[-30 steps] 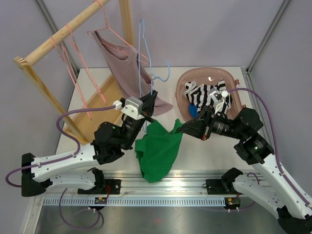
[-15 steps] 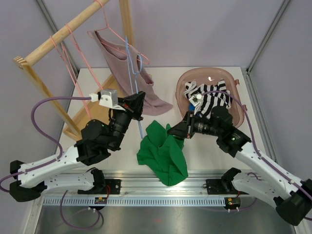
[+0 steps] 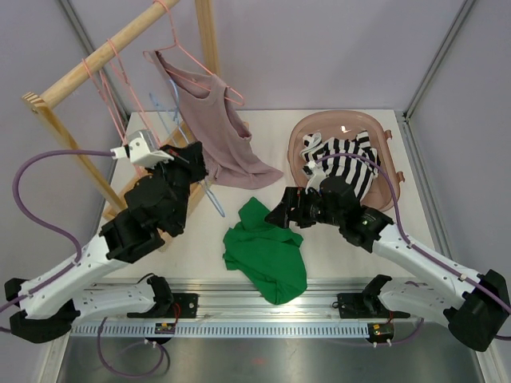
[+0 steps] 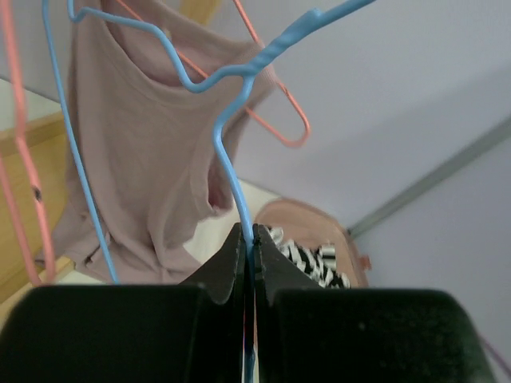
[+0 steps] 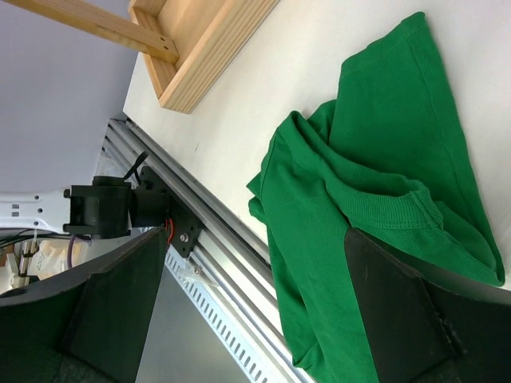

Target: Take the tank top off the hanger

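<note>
Left gripper [image 4: 247,239] is pinched tight on the wire of the one blue hanger [image 4: 231,152], which is bare. Right gripper [image 5: 255,239] has its fingers spread wide, holding nothing, right over the single green tank top [image 3: 263,247]. That's crumpled on the table [image 3: 200,255], off the hanger. Further out, the wooden rack [image 3: 104,52] holds one mauve tank top [image 3: 211,120] on a pink hanger [image 4: 297,144] plus two bare pink hangers [image 3: 114,104]. One pink basket [image 3: 307,128] holds striped clothes [image 3: 343,155].

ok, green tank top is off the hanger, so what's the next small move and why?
Probably move the left end effector on to hang the blue hanger on the rack. The right end effector's jaws are open just above the green tank top, which lies crumpled on the table, free of the blue hanger. The left end effector is shut on that hanger's wire.
</note>
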